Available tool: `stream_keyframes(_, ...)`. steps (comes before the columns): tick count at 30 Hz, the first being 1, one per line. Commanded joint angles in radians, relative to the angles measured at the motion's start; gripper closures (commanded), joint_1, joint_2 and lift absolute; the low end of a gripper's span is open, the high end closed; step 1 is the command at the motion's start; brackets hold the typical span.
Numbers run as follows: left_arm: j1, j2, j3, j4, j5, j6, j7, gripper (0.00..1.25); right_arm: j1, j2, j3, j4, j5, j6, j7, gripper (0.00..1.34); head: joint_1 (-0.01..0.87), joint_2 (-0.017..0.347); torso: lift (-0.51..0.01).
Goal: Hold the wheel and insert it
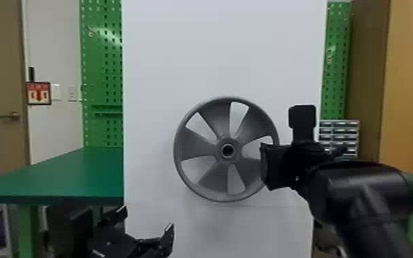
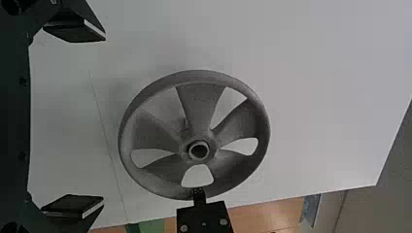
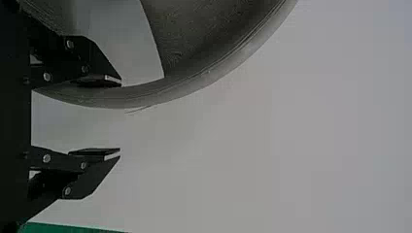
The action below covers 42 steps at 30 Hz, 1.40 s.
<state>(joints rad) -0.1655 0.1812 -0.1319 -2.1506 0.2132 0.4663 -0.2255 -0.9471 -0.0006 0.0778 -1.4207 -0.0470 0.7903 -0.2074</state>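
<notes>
Head view has the grey wheel (image 1: 195, 144) upright with its hub facing forward, in front of a tall white panel (image 1: 157, 61), at about the panel's middle. At the wheel's right side is the right gripper (image 1: 264, 166), overlapping the rim in this line of sight. Lower, at the near left, is the left gripper (image 1: 148, 219), with its two fingers spread and nothing between them. A green table (image 1: 61, 176) stands to the left of the panel, and a green pegboard (image 1: 103, 68) rises behind it. To the right, beyond the right arm, is a small drawer cabinet (image 1: 340, 132). In the left wrist view, the left gripper (image 2: 104, 117) is wide apart and empty; the wheel is well beyond its fingertips, its hub showing a round hole, with the panel behind. The right wrist view has the right gripper (image 3: 120, 119) also standing unclenched. One finger is at the wheel's rim, overlapping a gap between spokes, while the other is on the outer side, apart from the rim. Whether the first finger touches the rim, I cannot tell.
</notes>
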Motion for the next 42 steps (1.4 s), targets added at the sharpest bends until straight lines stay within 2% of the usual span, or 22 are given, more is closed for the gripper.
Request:
stream_keyframes(1, 0.001, 0.0, 0.001, 0.0, -0.002, 0.0, 0.0, 0.1, 0.002, 0.002, -0.001, -0.001, -0.013, -0.003, 0.011, 0.12, 0.097, 0.015, -0.442)
stream_keyframes(3, 0.003, 0.0, 0.001, 0.0, -0.002, 0.0, 0.0, 0.1, 0.007, 0.002, -0.003, -0.001, -0.02, -0.003, 0.011, 0.08, 0.097, 0.015, -0.442)
stream_keyframes(21, 0.003, 0.0, -0.002, 0.0, -0.005, 0.0, 0.0, 0.1, 0.013, 0.002, 0.004, -0.003, -0.016, -0.003, 0.011, 0.09, 0.097, 0.015, -0.442)
stream_keyframes(26, 0.004, 0.0, -0.002, 0.0, -0.005, 0.0, 0.0, 0.1, 0.025, 0.002, 0.008, -0.04, -0.031, -0.008, 0.011, 0.09, 0.097, 0.015, -0.442)
stream_keyframes(30, 0.006, 0.0, 0.0, 0.0, -0.003, 0.0, 0.0, 0.1, 0.05, 0.002, 0.01, -0.116, -0.059, 0.014, 0.013, 0.1, 0.097, 0.015, -0.442)
stream_keyframes(35, 0.011, -0.002, 0.003, 0.0, -0.005, 0.0, 0.0, 0.1, 0.113, 0.002, 0.027, -0.256, -0.079, 0.055, 0.011, 0.1, 0.097, 0.015, -0.442)
stream_keyframes(42, 0.014, -0.002, 0.005, 0.0, -0.002, 0.0, 0.0, 0.1, 0.249, 0.002, 0.02, -0.48, -0.099, 0.075, 0.013, 0.1, 0.097, 0.015, -0.442)
